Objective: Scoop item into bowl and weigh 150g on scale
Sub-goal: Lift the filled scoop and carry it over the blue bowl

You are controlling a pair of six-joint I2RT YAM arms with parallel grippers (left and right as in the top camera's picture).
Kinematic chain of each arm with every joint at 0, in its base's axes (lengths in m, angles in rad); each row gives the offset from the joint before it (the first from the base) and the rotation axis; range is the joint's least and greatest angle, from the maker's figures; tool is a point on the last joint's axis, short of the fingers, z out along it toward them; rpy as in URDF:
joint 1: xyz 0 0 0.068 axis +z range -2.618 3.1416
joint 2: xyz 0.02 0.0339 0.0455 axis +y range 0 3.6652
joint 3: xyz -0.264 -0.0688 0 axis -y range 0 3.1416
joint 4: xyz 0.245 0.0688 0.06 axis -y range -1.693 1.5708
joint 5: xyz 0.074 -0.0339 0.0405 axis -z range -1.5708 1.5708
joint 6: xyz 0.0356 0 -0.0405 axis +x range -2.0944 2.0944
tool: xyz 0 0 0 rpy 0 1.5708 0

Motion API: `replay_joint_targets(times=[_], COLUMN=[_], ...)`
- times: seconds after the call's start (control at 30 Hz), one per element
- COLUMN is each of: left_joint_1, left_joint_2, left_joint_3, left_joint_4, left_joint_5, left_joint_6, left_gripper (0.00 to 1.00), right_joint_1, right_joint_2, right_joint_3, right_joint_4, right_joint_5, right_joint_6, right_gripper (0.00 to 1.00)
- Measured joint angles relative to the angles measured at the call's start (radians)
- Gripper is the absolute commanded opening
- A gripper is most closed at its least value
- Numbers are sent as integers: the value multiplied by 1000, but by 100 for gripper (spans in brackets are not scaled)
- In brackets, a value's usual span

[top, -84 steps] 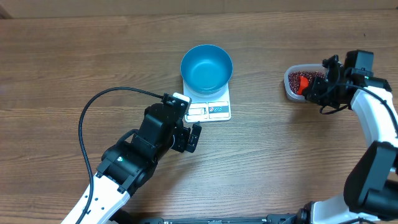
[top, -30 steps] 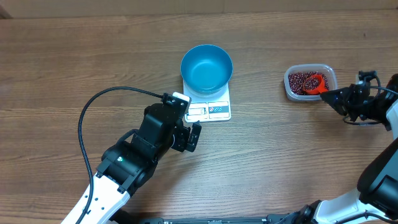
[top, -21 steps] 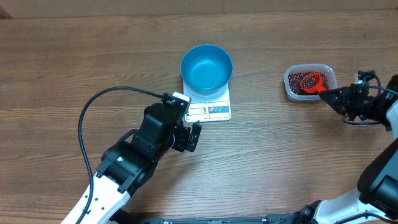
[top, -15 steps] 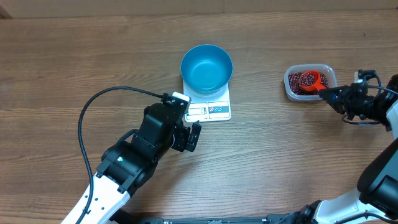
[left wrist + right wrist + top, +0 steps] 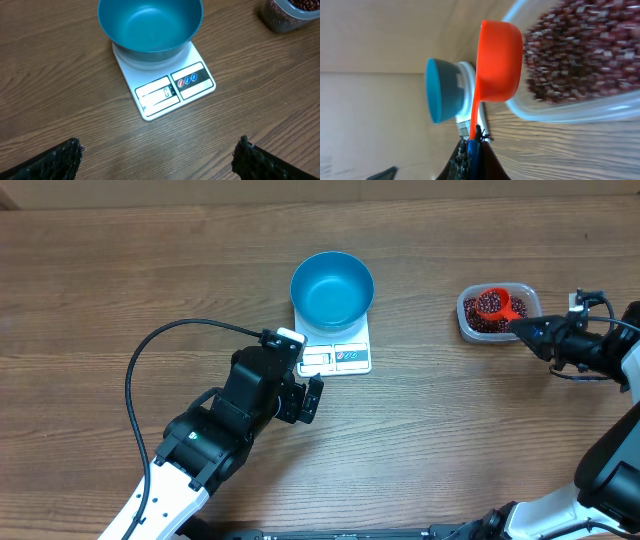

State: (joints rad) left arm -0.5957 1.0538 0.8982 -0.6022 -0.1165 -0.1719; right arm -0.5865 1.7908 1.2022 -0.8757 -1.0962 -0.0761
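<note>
The blue bowl [image 5: 332, 288] stands on the white scale [image 5: 348, 358], and it is bare inside in the left wrist view [image 5: 150, 25]. The item, small maroon beans [image 5: 485, 320], fills a clear tub [image 5: 533, 302] at the right. My right gripper [image 5: 528, 330] is shut on the handle of an orange scoop [image 5: 493, 304], whose cup holds beans over the tub. In the right wrist view the scoop [image 5: 499, 60] hangs beside the beans [image 5: 580, 55], with its handle clamped in that gripper [image 5: 472, 145]. My left gripper [image 5: 296, 372] is open and holds nothing, just in front of the scale [image 5: 170, 90].
A black cable [image 5: 150, 355] loops over the table from the left arm. The tub [image 5: 292, 12] shows at the top right of the left wrist view. Bare wooden tabletop [image 5: 430, 410] lies between the scale and the tub.
The scoop has come up out of the beans with a load in its cup and shifted a little toward the tub's far left. The left arm has not moved.
</note>
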Motion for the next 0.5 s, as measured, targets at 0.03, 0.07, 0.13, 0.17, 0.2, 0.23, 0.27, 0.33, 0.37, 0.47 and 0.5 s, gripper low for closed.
replay_joint_targets(times=[0.03, 0.07, 0.13, 0.17, 0.2, 0.23, 0.27, 0.33, 0.37, 0.47, 0.5], left_joint_1=[0, 0, 0, 0, 0, 0, 0, 0, 0, 0, 0], left_joint_2=[0, 0, 0, 0, 0, 0, 0, 0, 0, 0, 0], left_joint_3=[0, 0, 0, 0, 0, 0, 0, 0, 0, 0, 0], left_joint_4=[0, 0, 0, 0, 0, 0, 0, 0, 0, 0, 0], left_joint_5=[0, 0, 0, 0, 0, 0, 0, 0, 0, 0, 0], left_joint_6=[0, 0, 0, 0, 0, 0, 0, 0, 0, 0, 0], left_gripper=[99, 100, 100, 100, 100, 100, 100, 100, 99, 100, 100], right_joint_1=[0, 0, 0, 2, 4, 6, 13, 26, 41, 79, 96], right_joint_2=[0, 0, 0, 0, 0, 0, 0, 0, 0, 0, 0], right_joint_3=[0, 0, 0, 0, 0, 0, 0, 0, 0, 0, 0], right_joint_4=[0, 0, -1, -1, -1, -2, -2, -4, -5, -7, -7], right_joint_5=[-18, -39, -74, -91, -106, -115, -125, -135, -140, -151, -154], right_joint_6=[0, 0, 0, 0, 0, -1, -1, -2, -2, -2, -2], right_gripper=[4, 4, 4, 4, 3, 4, 4, 4, 4, 4, 4])
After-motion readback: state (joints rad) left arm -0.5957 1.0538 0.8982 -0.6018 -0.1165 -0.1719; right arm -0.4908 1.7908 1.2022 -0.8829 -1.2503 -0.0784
